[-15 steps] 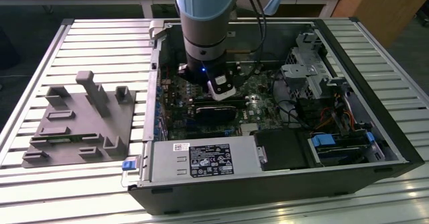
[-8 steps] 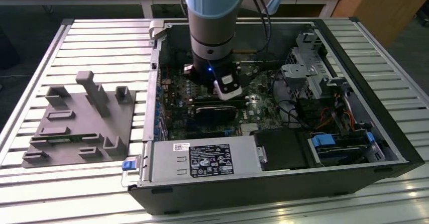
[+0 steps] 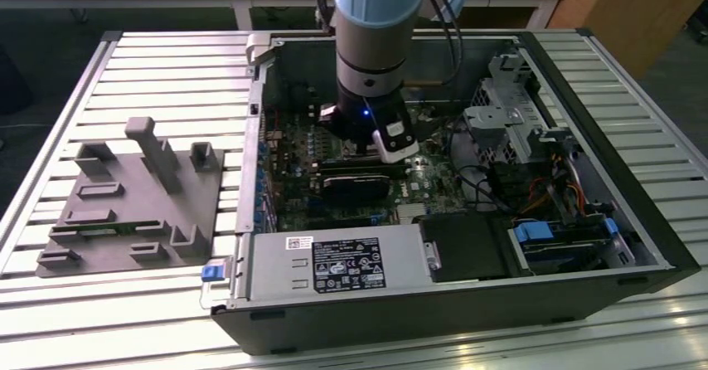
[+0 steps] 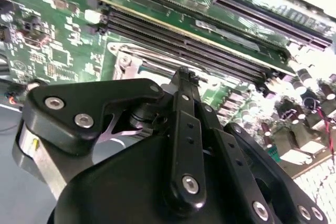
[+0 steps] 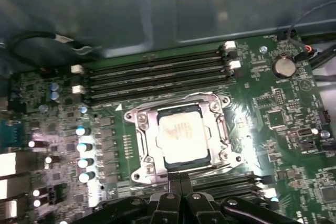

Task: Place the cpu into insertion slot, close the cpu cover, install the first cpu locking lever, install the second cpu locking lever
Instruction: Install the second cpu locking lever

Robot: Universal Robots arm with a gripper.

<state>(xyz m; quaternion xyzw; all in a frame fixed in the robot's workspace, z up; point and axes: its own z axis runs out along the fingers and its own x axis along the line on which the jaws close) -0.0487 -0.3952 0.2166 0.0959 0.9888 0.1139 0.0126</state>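
In the first wrist view the cpu lies flat in the insertion slot, tan face up. The silvery cpu cover lies down around it as a frame. My gripper is shut, its two black fingers pressed together with nothing visible between them, the tips right at the socket's near edge. The second wrist view shows the same shut gripper from behind, tips against the socket's metal rim. In the exterior view the arm reaches down into the open computer case, with the gripper low over the motherboard. I cannot make out the locking levers.
Long black memory slots run beside the socket. A black graphics card lies close to the gripper. The power supply, drive bays and cables crowd the case. A grey fixture stands on the table at the exterior view's left.
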